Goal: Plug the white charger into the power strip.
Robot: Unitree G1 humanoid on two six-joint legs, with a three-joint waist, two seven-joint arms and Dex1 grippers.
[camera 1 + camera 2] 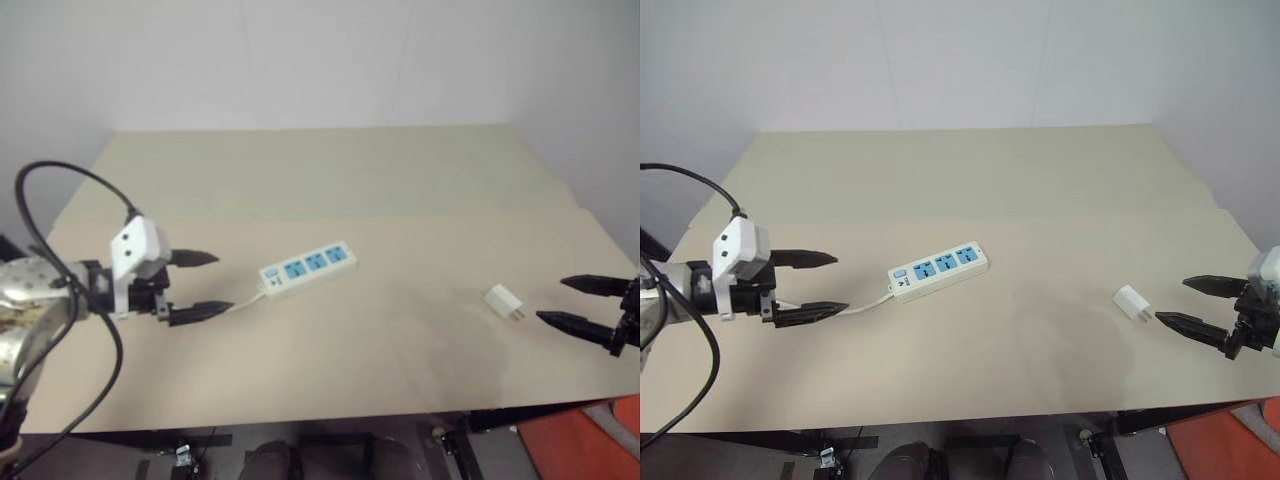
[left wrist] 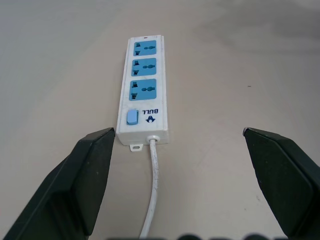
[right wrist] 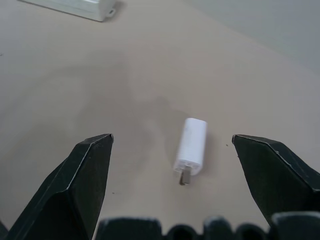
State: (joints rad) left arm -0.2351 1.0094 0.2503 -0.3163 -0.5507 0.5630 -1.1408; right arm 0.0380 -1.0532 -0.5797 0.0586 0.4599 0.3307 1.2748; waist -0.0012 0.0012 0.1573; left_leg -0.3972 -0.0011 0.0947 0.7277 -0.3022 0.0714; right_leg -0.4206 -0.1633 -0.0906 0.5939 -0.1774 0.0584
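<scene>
The power strip [image 1: 308, 268] lies flat near the middle of the beige table, its three blue outlet faces up and its switch end and white cord [image 2: 153, 192] toward my left gripper [image 1: 206, 284]. That gripper hovers open just left of the strip's cord end, with nothing between its black fingers [image 2: 75, 180]. The white charger [image 1: 503, 301] lies on its side at the right of the table, prongs toward my right gripper [image 1: 570, 301]. This gripper also stands open, a short way right of the charger and apart from it, as the right wrist view shows around the charger [image 3: 191, 150].
The table [image 1: 330, 180] stretches back to a pale wall, bare behind the strip. A black cable [image 1: 60, 215] loops above my left arm. Something orange-red [image 1: 590, 440] sits below the table's front right corner.
</scene>
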